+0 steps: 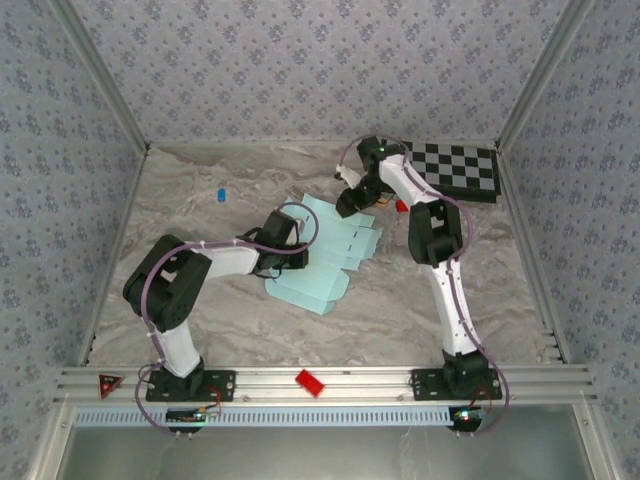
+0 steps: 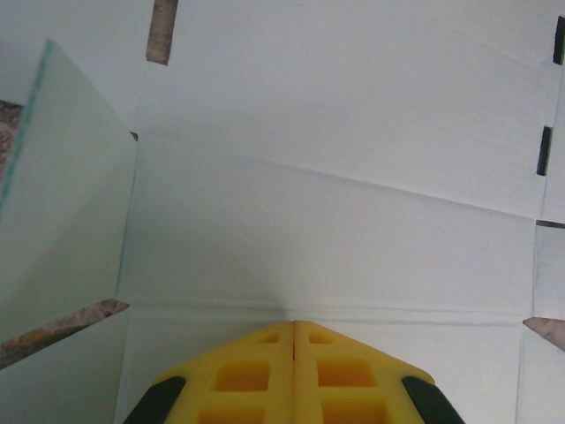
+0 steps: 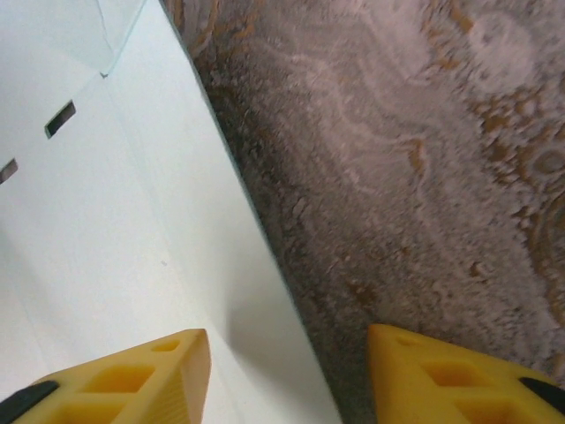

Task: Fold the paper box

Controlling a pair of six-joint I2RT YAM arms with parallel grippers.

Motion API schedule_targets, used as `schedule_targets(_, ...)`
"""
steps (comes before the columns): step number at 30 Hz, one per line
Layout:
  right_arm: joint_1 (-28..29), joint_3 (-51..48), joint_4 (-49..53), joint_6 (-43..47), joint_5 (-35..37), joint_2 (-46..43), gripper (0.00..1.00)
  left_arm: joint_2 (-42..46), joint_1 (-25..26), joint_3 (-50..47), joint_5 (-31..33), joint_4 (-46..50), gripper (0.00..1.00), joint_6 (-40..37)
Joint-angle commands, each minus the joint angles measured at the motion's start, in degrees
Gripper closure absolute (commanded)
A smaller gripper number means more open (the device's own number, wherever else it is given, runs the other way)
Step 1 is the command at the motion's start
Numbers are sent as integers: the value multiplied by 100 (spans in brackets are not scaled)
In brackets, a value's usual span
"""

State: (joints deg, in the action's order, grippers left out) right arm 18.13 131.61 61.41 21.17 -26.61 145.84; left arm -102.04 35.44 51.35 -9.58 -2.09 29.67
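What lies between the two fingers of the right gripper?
In the right wrist view, the edge of the paper box runs through the gap of the open right gripper, with the bare marbled table beside it.

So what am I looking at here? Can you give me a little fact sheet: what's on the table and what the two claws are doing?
surface: marbled table
paper box: pale blue cut-out sheet, unfolded, mostly flat, one side flap lifted
left gripper: shut, tips over a crease in the sheet
right gripper: open, straddling the sheet's edge
also there: checkered board in the far right corner; small blue object towards the far left
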Motion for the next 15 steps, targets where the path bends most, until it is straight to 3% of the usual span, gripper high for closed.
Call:
schedule_targets(1, -18, 210, 404, 206, -289, 96, 54, -166, 51, -194, 159, 604, 100, 8)
schedule_targets(7, -30, 239, 447, 320, -389, 16, 63, -176, 52, -186, 159, 617, 100, 14)
schedule_targets(15, -12, 199, 469, 750, -293, -217, 83, -57, 51, -169, 58, 579, 100, 51)
